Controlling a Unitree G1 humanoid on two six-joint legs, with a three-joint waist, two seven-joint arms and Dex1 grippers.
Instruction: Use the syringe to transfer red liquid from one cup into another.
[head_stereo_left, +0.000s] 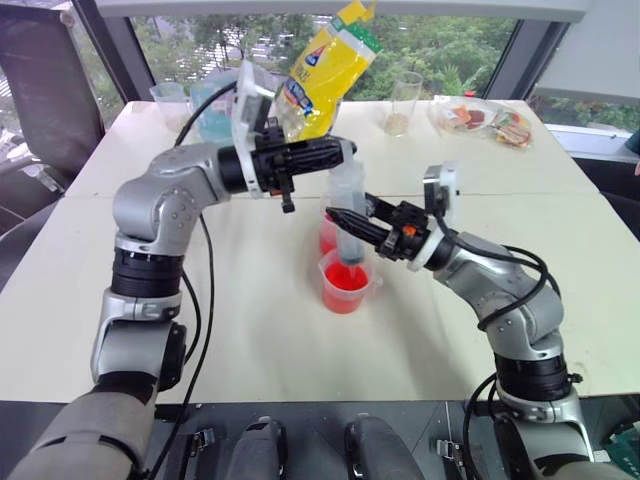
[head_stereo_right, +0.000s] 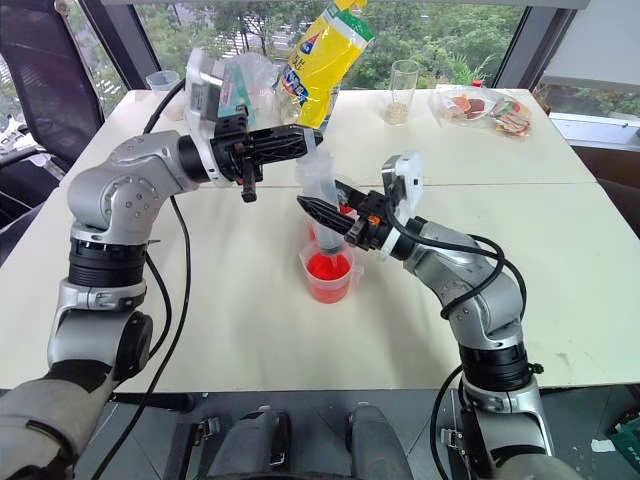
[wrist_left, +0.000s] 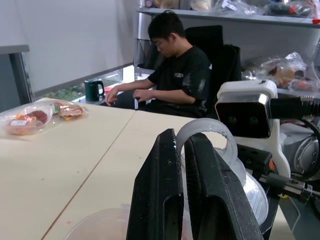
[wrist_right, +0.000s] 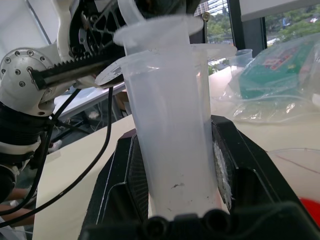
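Observation:
The clear syringe (head_stereo_left: 347, 200) stands upright over two small clear cups in the middle of the table. My right gripper (head_stereo_left: 337, 217) is shut on its barrel (wrist_right: 170, 125) from the right. Coming in from the left, my left gripper (head_stereo_left: 343, 153) is shut on the plunger's ring (wrist_left: 207, 131) at the top. The nearer cup (head_stereo_left: 345, 285) holds red liquid (head_stereo_left: 346, 279), and the syringe's lower end reaches down into it. The farther cup (head_stereo_left: 327, 238) stands just behind, showing red, partly hidden by the syringe and my right gripper.
At the table's far side are a yellow bag (head_stereo_left: 325, 65), a glass with beige contents (head_stereo_left: 403, 105), bagged food (head_stereo_left: 482, 118), a blue-green pack (head_stereo_left: 213, 112) and a small cup (head_stereo_left: 168, 97). A person (wrist_left: 175, 70) sits beyond the table's right end.

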